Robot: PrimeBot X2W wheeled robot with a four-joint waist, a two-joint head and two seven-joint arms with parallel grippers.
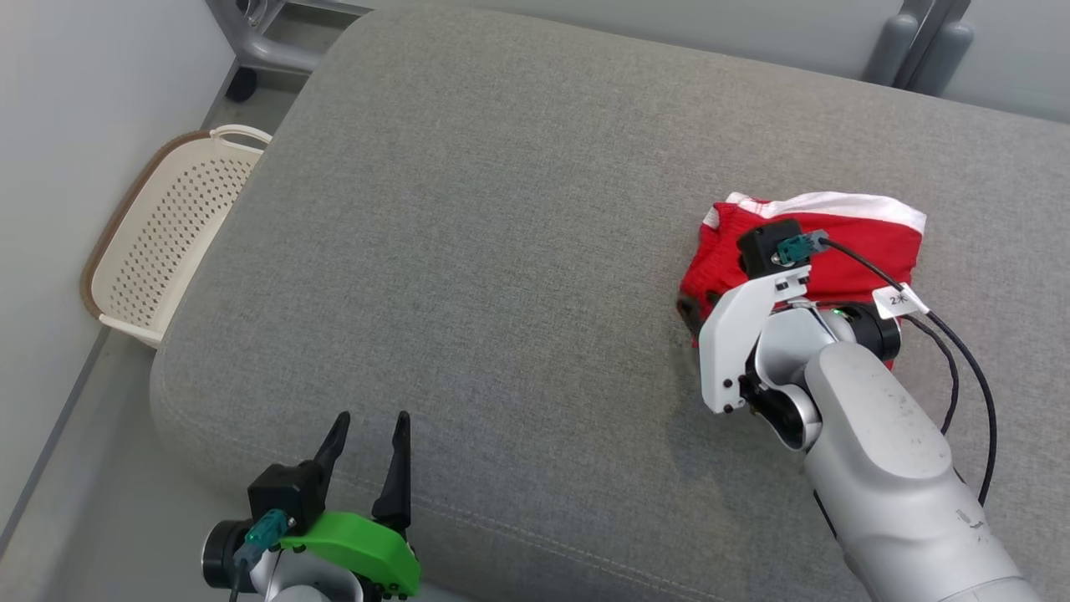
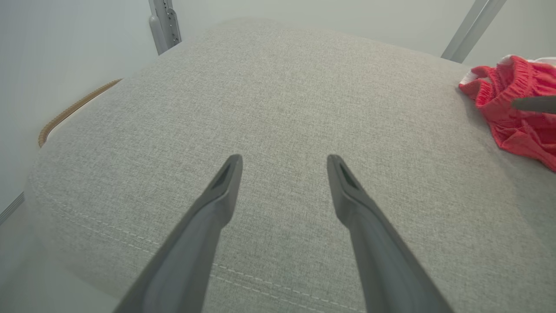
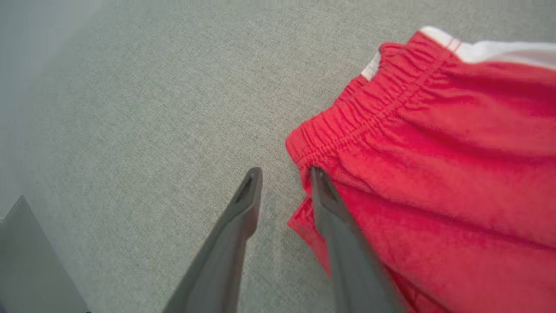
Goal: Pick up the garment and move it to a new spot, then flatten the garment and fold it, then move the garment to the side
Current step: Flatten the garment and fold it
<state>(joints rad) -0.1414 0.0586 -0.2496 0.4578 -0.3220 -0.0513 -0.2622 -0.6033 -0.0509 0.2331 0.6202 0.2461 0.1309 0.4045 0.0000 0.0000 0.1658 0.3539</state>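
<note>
Lying bunched on the grey cushion, the red shorts with a white band sit just under and ahead of the right hand. Its two fingers stand a little apart and grip nothing. One tip is over bare cushion and the other is against the gathered waistband edge of the shorts, with grey cloth showing in the gap between them. The left hand hovers over the cushion's near edge, fingers spread wide and empty; the shorts lie well off to its right. A cream basket with holes sits off to its left, between the cushion and the wall.
</note>
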